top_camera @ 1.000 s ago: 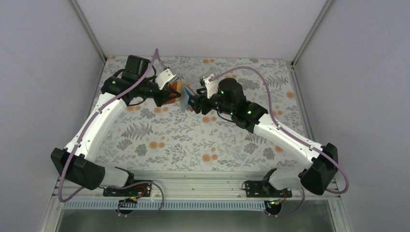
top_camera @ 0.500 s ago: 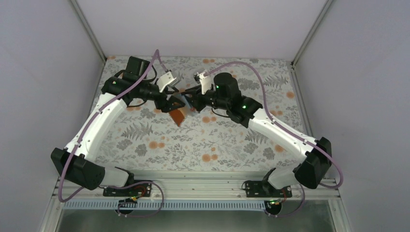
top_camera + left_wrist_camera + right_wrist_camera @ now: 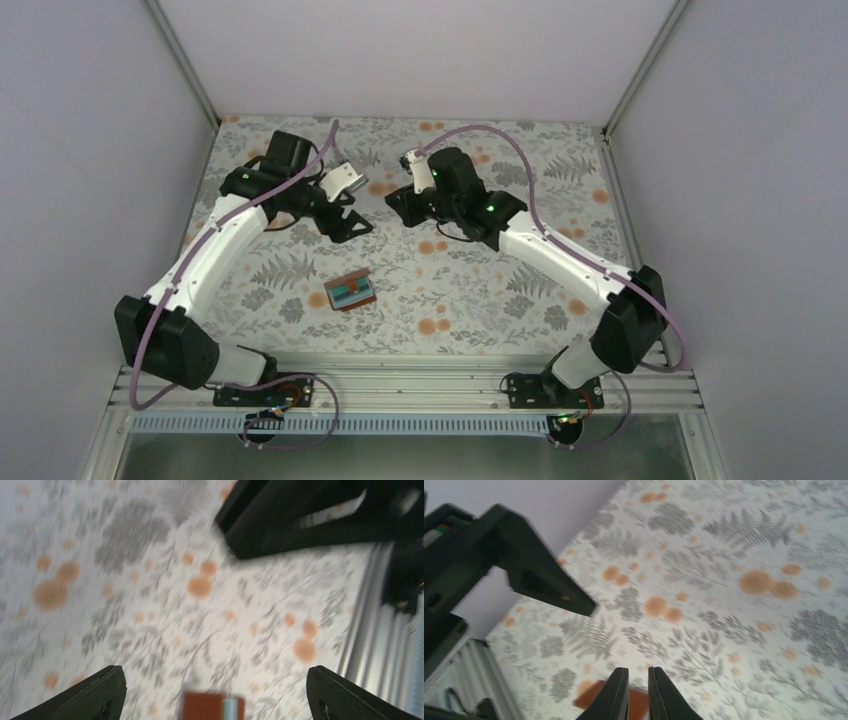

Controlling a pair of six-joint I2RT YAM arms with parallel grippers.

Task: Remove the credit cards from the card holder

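The table [image 3: 480, 300], covered in a cloth of grey leaves and orange dots, carries the brown card holder [image 3: 349, 291]. It lies flat, well apart from the left gripper [image 3: 350, 228], on its base side.

No text, label, brand or number can be read in any view. The card holder [image 3: 364, 292] lies on the table [image 3: 470, 300]. Any print on the cards [image 3: 345, 291] in it is too small to make out.

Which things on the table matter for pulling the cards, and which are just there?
For the job:
card holder, lying on the table
teal-green card showing in it
left gripper, open
right gripper, shut

Just there:
floral table cover
metal rail at the near edge
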